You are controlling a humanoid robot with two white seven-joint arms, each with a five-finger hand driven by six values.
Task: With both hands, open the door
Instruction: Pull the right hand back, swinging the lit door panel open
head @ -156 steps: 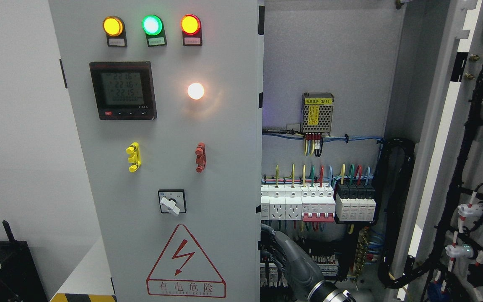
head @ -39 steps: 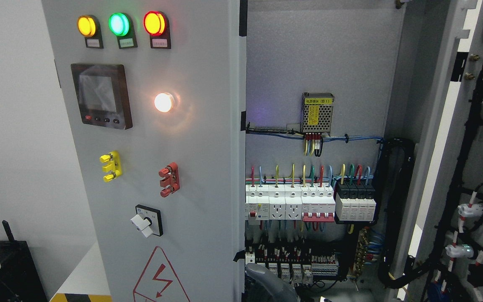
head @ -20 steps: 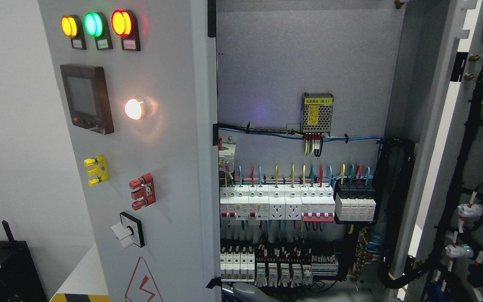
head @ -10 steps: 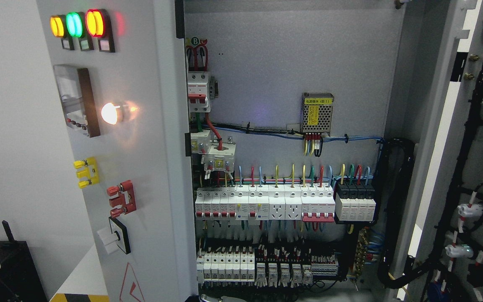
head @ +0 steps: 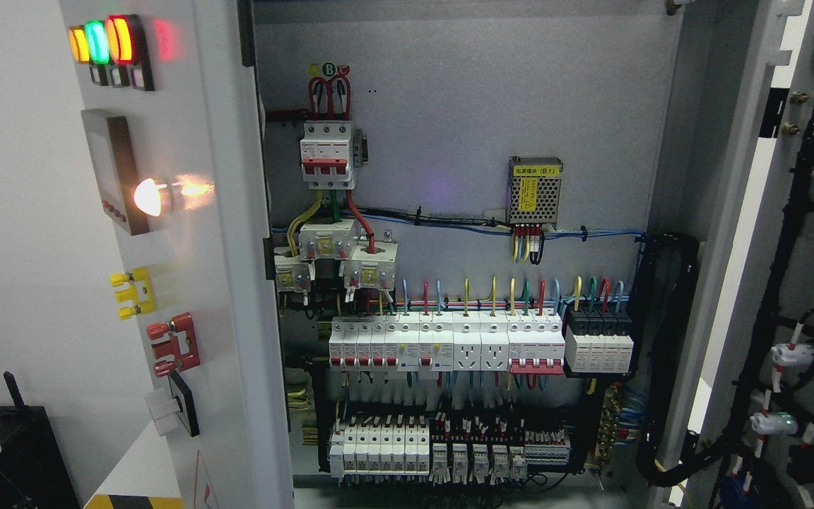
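Left door (head: pixel 188 283): swung wide open, seen almost edge-on at the left of the head view.
Robot hands: neither hand nor arm shows in the view, so I cannot tell how far the fingers are open or what they hold or touch; places are therefore given by the view.
Door front: three lamps, amber, green and red (head: pixel 99 42), at the top; a dark meter (head: pixel 116 173) below them; a lit white lamp (head: pixel 149 196); a yellow clip (head: pixel 131 293); a red clip (head: pixel 175 344); a rotary switch (head: pixel 175 413) lowest.
Right door (head: pixel 788 283): also open, its inner side with black cables toward the camera.
Cabinet inside (head: pixel 449 106): mostly uncovered, a red breaker (head: pixel 327 154) high up, a row of white breakers (head: pixel 442 343) across the middle, a small power supply (head: pixel 535 189) at the upper right.
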